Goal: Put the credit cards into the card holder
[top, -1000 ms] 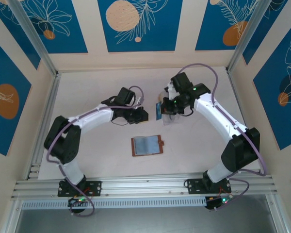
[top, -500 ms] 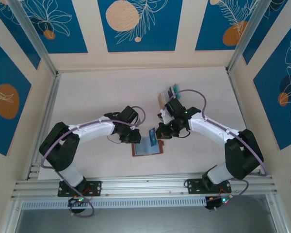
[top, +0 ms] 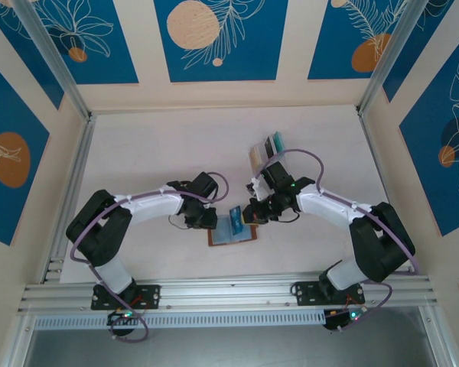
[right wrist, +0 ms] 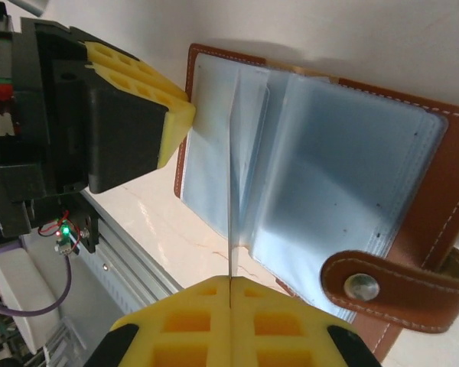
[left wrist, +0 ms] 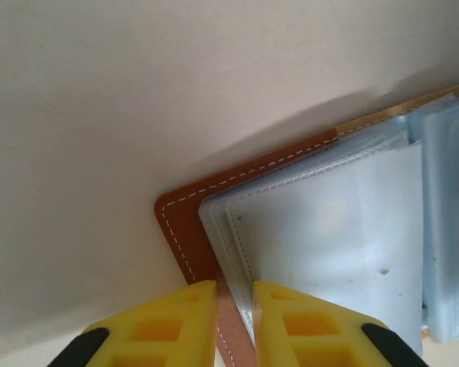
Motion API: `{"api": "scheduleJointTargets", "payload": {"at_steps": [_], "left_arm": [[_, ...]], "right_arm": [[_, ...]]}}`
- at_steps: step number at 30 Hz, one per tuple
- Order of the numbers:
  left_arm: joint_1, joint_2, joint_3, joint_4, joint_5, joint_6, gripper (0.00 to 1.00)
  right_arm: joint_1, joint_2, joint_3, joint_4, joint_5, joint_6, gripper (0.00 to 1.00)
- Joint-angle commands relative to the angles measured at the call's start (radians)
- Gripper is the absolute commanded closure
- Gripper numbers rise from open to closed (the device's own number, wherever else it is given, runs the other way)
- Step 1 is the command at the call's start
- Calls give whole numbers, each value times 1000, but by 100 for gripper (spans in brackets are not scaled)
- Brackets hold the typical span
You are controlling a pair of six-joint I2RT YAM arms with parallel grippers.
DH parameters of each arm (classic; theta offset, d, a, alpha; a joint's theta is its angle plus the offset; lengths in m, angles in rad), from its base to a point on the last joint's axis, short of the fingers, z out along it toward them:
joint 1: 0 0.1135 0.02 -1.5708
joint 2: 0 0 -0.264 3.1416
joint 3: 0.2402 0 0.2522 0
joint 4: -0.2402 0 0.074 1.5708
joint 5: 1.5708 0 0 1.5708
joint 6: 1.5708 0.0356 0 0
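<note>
The tabletop (top: 153,153) is pale cream, smooth and matt, and it's walled in by blue panels painted with orange discs and white leaves. One wallet (top: 231,233) lies open flat, right between the two pincers. It's brown leather with white stitching and rounded corners, and inside are glossy pale blue plastic sleeves, soft-edged and stitched along their rims. There's one snap tab (right wrist: 386,290) with one round metal stud, just beside the right pincer's tips.

The right pincer (right wrist: 229,294) has its blocky yellow fingers pressed together on a single card (right wrist: 231,191). From the wrist it's a hair-thin line seen edge-on, reaching out ahead of the tips over the sleeves. From above it's a teal-blue sliver standing up over the wallet. Whether its far edge sits inside a sleeve can't be told.

The left pincer (left wrist: 235,321) has two yellow fingers a narrow slit apart, and the wallet's stitched brown edge runs into that slit. Whether it's pinching or only resting there can't be told. The wallet's rounded corner sits just ahead of the tips, with plain cream surface beyond.

The pincers face each other closely across the wallet. Behind the right pincer, well apart from the wallet, one clear rack (top: 266,151) holds several upright cards, too small to count.
</note>
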Motion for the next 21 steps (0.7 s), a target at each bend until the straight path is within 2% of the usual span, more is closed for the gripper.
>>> {"api": "scheduleJointTargets", "payload": {"at_steps": [1, 9, 21], "left_arm": [[-6, 15, -42, -43, -74, 10, 81], [-6, 18, -61, -30, -69, 4, 82], [-6, 29, -72, -9, -54, -3, 82]], "right_arm": [[-10, 25, -28, 54, -72, 19, 100], [-69, 51, -92, 178, -174, 73, 100], [-63, 91, -128, 285, -235, 125, 100]]}}
